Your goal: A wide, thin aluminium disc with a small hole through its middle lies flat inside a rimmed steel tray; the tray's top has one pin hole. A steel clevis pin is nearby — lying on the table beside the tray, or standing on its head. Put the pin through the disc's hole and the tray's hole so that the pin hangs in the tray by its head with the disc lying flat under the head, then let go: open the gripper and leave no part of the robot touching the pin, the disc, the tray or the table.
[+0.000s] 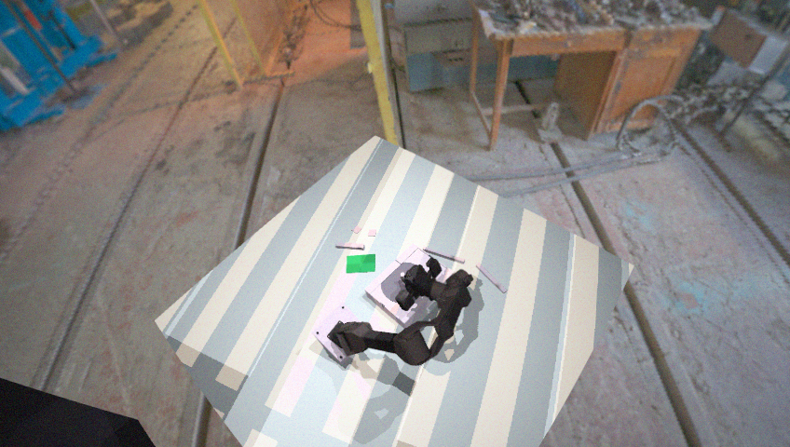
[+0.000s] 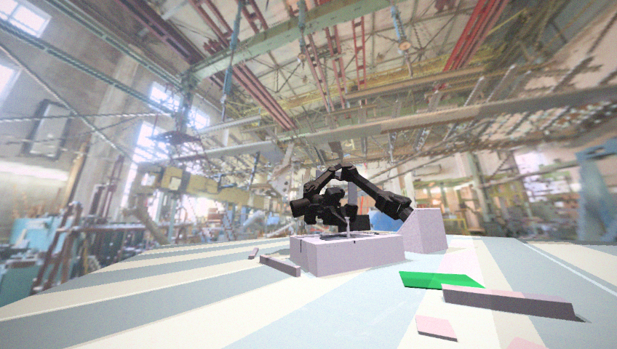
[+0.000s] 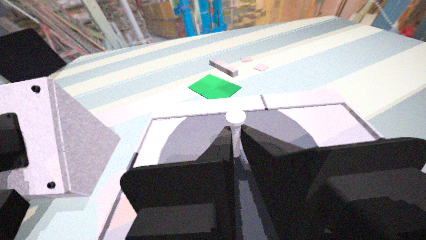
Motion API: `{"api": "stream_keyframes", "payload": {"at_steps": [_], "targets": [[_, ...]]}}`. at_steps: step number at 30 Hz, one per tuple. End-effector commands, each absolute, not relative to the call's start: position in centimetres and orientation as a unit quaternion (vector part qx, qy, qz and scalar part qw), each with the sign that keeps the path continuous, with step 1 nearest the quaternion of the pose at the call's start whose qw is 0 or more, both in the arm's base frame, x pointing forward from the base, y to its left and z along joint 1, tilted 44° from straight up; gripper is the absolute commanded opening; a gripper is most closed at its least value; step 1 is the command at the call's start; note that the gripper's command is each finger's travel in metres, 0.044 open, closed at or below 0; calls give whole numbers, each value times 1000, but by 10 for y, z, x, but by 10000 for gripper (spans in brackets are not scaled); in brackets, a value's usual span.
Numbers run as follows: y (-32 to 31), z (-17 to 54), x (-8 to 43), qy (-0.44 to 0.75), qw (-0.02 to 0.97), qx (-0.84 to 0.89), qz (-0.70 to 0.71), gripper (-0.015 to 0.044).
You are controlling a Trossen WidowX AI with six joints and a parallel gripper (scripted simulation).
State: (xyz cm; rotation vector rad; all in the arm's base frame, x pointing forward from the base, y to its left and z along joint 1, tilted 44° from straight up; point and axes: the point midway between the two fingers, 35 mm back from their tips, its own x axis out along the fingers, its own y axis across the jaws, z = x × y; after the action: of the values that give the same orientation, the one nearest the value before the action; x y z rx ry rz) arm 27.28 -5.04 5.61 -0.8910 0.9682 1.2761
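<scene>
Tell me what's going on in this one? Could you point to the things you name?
A black robot arm has its gripper (image 3: 234, 130) shut on a steel pin (image 2: 347, 228) (image 3: 235, 118), held roughly upright, head up, over the rimmed tray (image 1: 382, 302) (image 2: 360, 254) (image 3: 300, 104). The wide disc (image 1: 391, 281) (image 3: 187, 135) lies inside the tray. The pin's head stands well above the disc, so it isn't hanging by its head yet. Whether its tip has entered the hole, I can't tell. It hasn't been let go.

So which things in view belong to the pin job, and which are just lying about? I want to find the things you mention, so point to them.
Part of the job:
- clevis pin (image 2: 347, 228) (image 3: 235, 118), held upright in the tool (image 3: 234, 130)
- disc (image 1: 389, 282) (image 3: 187, 135)
- rimmed tray (image 1: 386, 303) (image 2: 359, 254) (image 3: 300, 101)

Just lying about:
- green patch (image 1: 360, 264) (image 2: 437, 280) (image 3: 215, 87)
- pale bars (image 1: 491, 278) (image 2: 506, 301) (image 3: 223, 67)
- small pink pieces (image 1: 372, 233) (image 2: 435, 327) (image 3: 261, 67)
</scene>
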Motion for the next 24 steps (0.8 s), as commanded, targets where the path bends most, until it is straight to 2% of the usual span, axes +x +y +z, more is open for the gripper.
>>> {"api": "stream_keyframes", "payload": {"at_steps": [1, 24], "targets": [[-51, 56, 275, 419, 610, -387, 550, 0], [-52, 57, 282, 419, 610, -387, 550, 0]]}}
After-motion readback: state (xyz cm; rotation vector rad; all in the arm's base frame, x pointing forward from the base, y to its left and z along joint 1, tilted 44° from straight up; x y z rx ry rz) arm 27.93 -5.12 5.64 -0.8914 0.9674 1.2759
